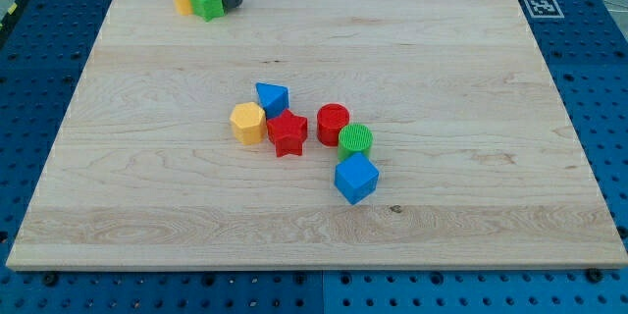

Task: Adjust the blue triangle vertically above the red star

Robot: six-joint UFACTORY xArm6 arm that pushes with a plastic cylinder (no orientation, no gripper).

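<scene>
One blue triangle (272, 97) touches the red star (287, 133) from the view's top-left; my tip (233, 4) sits beside the green block (208, 2); no jaws fitted.

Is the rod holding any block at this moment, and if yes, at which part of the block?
Nothing is held. My tip only pushes; it stands at the view's top, beside the green block, far from the blue triangle and red star.

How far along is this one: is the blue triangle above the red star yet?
Nearly done: the blue triangle sits just above the red star, slightly toward the view's left. In hand: nothing; my tip is far off by the green block. Left: a small nudge rightward, perhaps.
</scene>
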